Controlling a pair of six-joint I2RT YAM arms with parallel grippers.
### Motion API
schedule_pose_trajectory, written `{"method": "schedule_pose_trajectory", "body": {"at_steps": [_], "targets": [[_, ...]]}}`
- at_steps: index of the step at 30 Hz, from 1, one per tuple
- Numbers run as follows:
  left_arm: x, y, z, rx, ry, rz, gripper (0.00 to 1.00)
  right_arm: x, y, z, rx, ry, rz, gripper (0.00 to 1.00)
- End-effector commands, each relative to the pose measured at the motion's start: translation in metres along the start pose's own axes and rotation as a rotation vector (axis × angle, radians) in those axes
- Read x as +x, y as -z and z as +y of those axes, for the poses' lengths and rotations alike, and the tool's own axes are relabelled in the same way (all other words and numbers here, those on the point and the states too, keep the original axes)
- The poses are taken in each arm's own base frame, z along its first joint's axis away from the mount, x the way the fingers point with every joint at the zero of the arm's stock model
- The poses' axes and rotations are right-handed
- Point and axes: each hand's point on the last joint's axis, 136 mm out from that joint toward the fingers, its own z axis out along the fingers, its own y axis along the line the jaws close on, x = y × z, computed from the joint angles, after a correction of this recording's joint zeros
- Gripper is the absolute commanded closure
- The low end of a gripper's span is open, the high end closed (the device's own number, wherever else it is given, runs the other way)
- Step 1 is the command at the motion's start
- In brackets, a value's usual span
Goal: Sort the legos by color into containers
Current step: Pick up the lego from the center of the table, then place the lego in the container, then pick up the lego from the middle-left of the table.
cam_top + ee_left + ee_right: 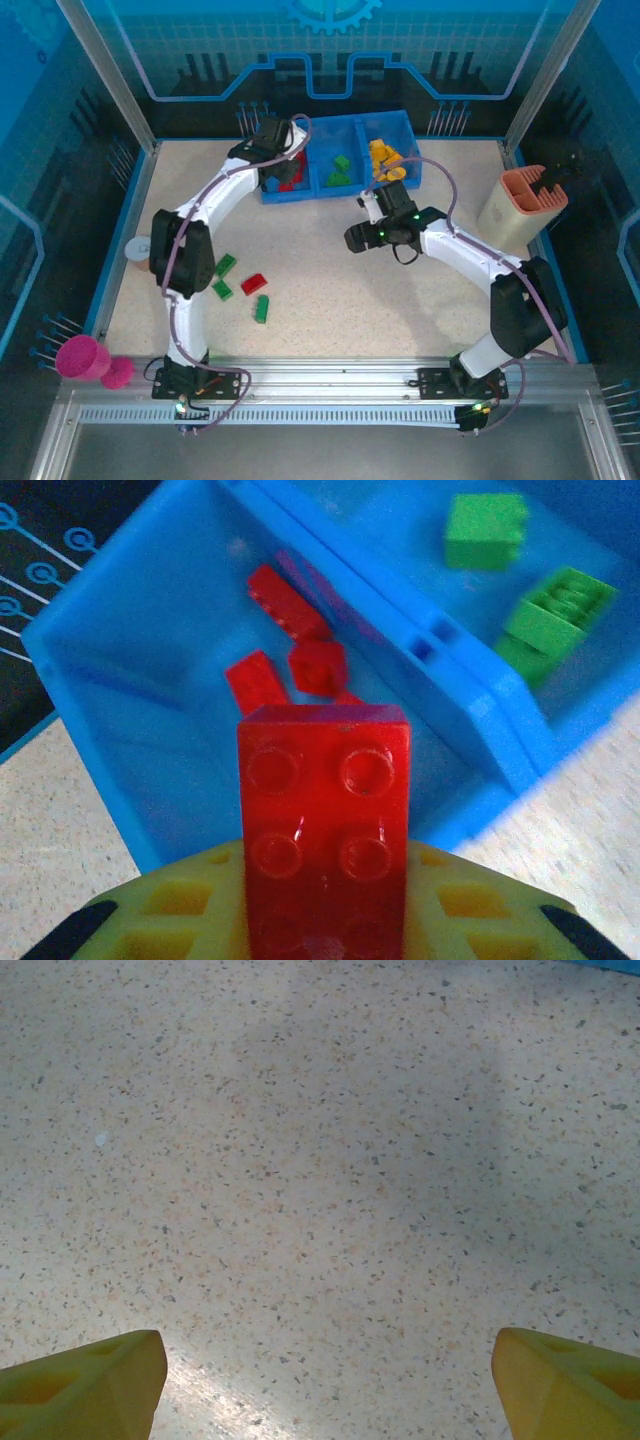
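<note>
My left gripper [322, 910] is shut on a red lego [322, 820], studs facing the camera, held over the left compartment of the blue tray [130, 720]. At least four red legos [318, 665] lie in that compartment. Green legos [555, 610] lie in the middle one. In the top view the left gripper [275, 150] hangs over the tray's left end [290, 197], and yellow legos [385, 160] fill the right compartment. Three green legos [221, 289] and a red one [253, 283] lie loose on the table. My right gripper [358, 237] [330, 1390] stands open over bare table.
A salmon-and-beige holder [520, 205] stands at the right edge. A pink cup [85, 358] sits outside the near left corner. A small round object [138, 248] lies by the left wall. The metal frame rail [330, 375] runs along the near edge.
</note>
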Motion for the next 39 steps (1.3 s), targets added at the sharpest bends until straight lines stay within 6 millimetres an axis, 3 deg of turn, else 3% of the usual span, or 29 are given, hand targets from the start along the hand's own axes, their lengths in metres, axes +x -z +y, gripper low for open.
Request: {"method": "schedule_pose_trajectory", "body": {"at_steps": [1, 5, 13, 16, 18, 23, 25, 29, 32, 36, 39], "targets": [[0.022, -0.04, 0.023, -0.088, 0.083, 0.102, 0.73, 0.003, 0.009, 0.012, -0.013, 0.008, 0.0, 0.14], [0.014, -0.061, 0.034, -0.125, 0.098, 0.083, 0.72, 0.003, 0.01, 0.017, -0.015, 0.016, -0.004, 0.14], [-0.009, -0.09, 0.049, -0.192, 0.139, 0.018, 0.68, -0.006, -0.01, 0.026, -0.061, 0.008, 0.029, 0.14], [-0.015, -0.094, 0.05, -0.195, 0.144, 0.0, 0.63, -0.013, -0.009, 0.032, -0.089, -0.001, 0.015, 0.13], [-0.018, -0.093, 0.055, -0.212, 0.144, -0.006, 0.54, -0.016, -0.009, 0.032, -0.09, -0.002, 0.012, 0.13], [-0.031, -0.072, 0.073, -0.261, 0.15, -0.047, 0.31, -0.014, -0.008, 0.033, -0.088, -0.003, 0.014, 0.14], [-0.041, -0.055, 0.078, -0.268, 0.15, -0.075, 0.27, -0.014, -0.007, 0.033, -0.087, -0.004, 0.016, 0.14], [-0.062, 0.017, 0.083, -0.25, 0.176, -0.138, 0.29, -0.014, -0.001, 0.036, -0.087, 0.001, 0.004, 0.14], [-0.039, 0.079, 0.068, -0.155, 0.181, -0.078, 0.29, -0.014, 0.005, 0.039, -0.084, 0.005, -0.013, 0.13], [0.05, 0.134, 0.021, -0.03, 0.129, 0.09, 0.3, -0.011, 0.012, 0.039, -0.091, 0.008, -0.033, 0.13], [0.125, 0.158, -0.026, 0.052, 0.025, 0.214, 0.3, -0.009, 0.019, 0.039, -0.083, 0.033, -0.032, 0.13]]}}
